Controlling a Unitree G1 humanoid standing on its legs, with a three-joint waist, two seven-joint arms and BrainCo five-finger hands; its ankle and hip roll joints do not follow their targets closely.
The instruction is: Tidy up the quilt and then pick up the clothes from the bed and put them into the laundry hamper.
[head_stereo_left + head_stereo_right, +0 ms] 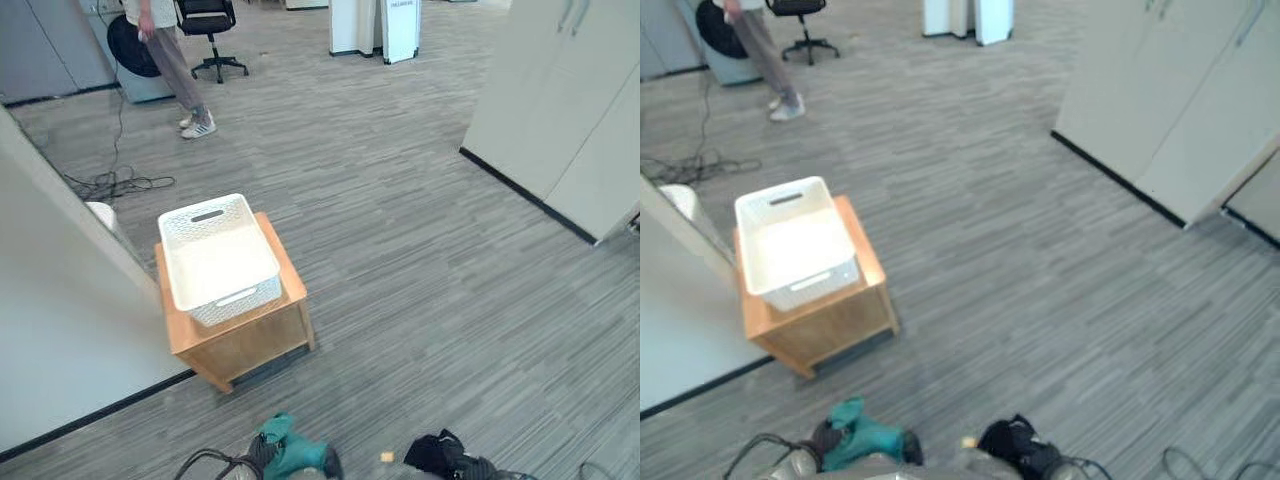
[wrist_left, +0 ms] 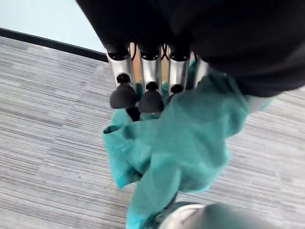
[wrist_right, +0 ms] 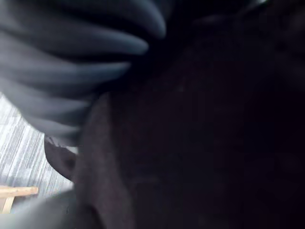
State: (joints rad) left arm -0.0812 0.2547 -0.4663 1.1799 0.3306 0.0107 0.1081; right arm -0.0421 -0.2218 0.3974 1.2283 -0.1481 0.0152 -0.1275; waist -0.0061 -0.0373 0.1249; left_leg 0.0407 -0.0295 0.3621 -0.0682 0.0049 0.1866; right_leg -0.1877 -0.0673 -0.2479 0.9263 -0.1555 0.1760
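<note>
The left hand (image 2: 151,71) has its fingers curled into a teal garment (image 2: 186,143); the white hamper (image 1: 218,258) sits ahead and to its left on a wooden stand (image 1: 240,340), nearer this arm. The right hand (image 1: 470,467) seems to carry a black garment (image 1: 432,452), though its grip cannot be made out.

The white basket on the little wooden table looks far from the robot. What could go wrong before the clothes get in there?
The teal garment hangs loosely from the left hand, so it might slip onto the floor. The white laundry basket sits on a small wooden table away from the robot, so a drop could miss. A dark garment covers the right wrist view, so that grip is hard to check.
</note>
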